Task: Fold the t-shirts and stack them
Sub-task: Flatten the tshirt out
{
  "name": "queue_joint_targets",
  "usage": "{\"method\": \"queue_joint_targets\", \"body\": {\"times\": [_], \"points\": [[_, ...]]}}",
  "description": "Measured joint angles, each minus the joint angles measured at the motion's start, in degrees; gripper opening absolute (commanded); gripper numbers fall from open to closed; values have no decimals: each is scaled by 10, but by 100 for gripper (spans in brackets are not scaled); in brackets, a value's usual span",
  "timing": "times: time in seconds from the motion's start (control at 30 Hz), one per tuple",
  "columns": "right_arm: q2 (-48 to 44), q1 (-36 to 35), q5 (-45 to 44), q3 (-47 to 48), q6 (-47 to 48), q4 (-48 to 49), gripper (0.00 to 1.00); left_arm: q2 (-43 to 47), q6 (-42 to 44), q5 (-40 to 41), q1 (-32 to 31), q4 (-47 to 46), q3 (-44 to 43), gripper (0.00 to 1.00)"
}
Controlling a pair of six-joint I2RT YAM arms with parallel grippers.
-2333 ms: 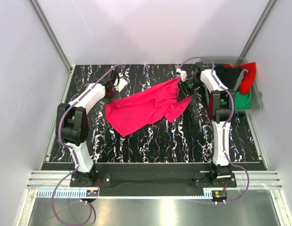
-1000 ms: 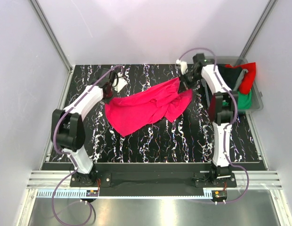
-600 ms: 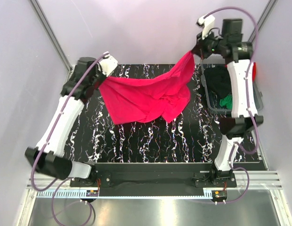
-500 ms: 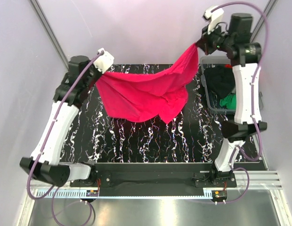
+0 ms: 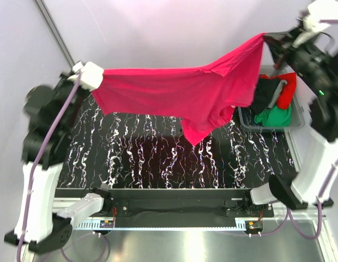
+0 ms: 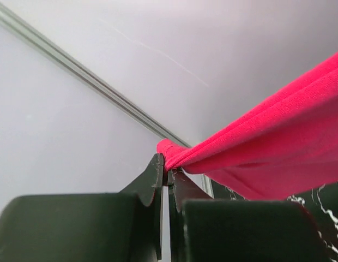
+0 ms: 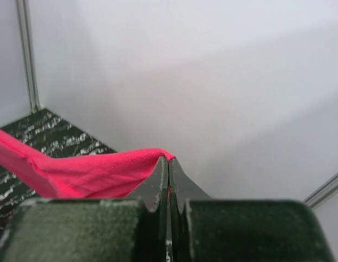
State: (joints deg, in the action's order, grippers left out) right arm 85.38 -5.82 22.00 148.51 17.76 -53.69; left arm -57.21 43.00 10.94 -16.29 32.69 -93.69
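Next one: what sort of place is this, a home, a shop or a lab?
Most likely a lab test cell, not a home: plain pale wall panels in metal framing enclose a black marbled table, and two bolted-down robot arms stretch a crimson t-shirt above it.

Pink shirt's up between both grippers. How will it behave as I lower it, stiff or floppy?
Likely very floppy: the pink t-shirt sags between the left gripper and right gripper, its lower part hanging in folds. Probably light, since thin pinches hold it. It may bunch when lowered onto the table.
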Motion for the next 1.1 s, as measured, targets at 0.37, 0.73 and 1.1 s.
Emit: {"method": "queue_joint_targets", "body": {"times": [0.37, 0.73, 1.1], "points": [[-148, 6, -1, 12, -14, 26, 0, 136, -7, -31, 5, -2, -29, 0], [-137, 10, -14, -51, 27, 105, 0, 122, 1, -44, 21, 0, -23, 0], [-7, 12, 14, -484, 110, 201, 0, 28, 6, -39, 28, 15, 303, 0]]}}
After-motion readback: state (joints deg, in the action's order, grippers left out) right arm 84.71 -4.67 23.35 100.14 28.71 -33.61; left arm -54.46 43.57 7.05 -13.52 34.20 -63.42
